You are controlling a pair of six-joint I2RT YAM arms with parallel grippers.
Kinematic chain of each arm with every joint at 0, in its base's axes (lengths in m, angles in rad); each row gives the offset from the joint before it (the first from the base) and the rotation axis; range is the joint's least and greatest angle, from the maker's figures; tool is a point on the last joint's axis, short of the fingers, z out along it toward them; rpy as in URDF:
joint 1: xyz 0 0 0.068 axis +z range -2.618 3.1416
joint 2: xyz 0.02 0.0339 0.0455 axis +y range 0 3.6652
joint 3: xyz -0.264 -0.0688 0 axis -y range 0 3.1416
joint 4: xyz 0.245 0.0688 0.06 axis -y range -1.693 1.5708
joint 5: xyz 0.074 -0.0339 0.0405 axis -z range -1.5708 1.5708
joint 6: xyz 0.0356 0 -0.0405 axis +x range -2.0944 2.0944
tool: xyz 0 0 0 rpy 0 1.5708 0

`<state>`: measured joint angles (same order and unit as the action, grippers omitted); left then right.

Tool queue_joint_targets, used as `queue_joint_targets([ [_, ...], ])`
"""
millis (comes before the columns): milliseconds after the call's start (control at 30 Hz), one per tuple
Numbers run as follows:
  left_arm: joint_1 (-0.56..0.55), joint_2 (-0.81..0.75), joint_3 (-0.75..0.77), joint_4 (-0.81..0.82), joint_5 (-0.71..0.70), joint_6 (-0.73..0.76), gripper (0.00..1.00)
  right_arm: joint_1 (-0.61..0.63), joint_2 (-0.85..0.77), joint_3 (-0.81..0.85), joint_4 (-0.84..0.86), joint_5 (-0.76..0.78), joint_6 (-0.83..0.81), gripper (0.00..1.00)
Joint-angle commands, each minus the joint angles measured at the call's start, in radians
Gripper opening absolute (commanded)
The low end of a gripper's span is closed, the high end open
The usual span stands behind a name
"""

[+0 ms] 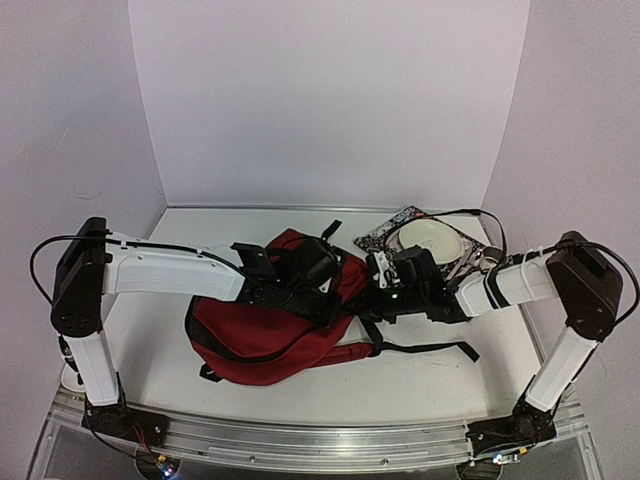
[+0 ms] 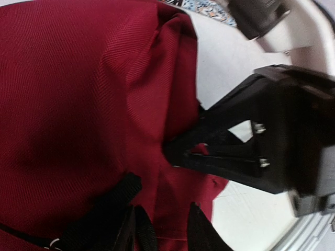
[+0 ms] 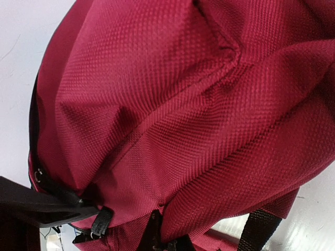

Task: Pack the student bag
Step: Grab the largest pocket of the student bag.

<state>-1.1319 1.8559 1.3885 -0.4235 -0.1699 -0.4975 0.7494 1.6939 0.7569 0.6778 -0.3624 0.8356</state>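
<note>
Centrally on the white table (image 1: 150, 340), the student bag (image 1: 265, 335) is being shown lying slumped between the two arms. It is sitting just in front of a pale bowl (image 1: 432, 240), which is resting on a black-and-white patterned flat item (image 1: 385, 232). Its body is being presented as dark red woven fabric with a fine, grainy weave, soft enough to be gathered into folds and rounded bulges. Black webbing straps are being displayed along its near edge, with one strap (image 1: 430, 348) being trailed flat across the table to the right. A black zipper line with a small metal ring (image 3: 37, 174) is being caught in the right wrist view, along the bag's lower edge. A fold of the red cloth is being pinched by the right end effector (image 2: 177, 152), whose hard, angular black jaws are being pressed together on it. The left end effector (image 1: 325, 285) is being held low over the bag's upper part. Whether it is open or closed cannot be told, since its fingers are being lost against the dark straps.
</note>
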Motion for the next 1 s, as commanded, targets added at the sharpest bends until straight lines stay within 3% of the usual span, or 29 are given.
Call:
queue_joint_targets([
  [0, 0.002, 0.019, 0.050, -0.073, -0.091, -0.012, 0.33, 0.020, -0.053, -0.013, 0.098, -0.012, -0.005, 0.01],
  [967, 0.000, -0.097, -0.056, -0.178, -0.033, -0.094, 0.36, 0.034, -0.057, -0.016, 0.111, 0.008, -0.025, 0.01],
])
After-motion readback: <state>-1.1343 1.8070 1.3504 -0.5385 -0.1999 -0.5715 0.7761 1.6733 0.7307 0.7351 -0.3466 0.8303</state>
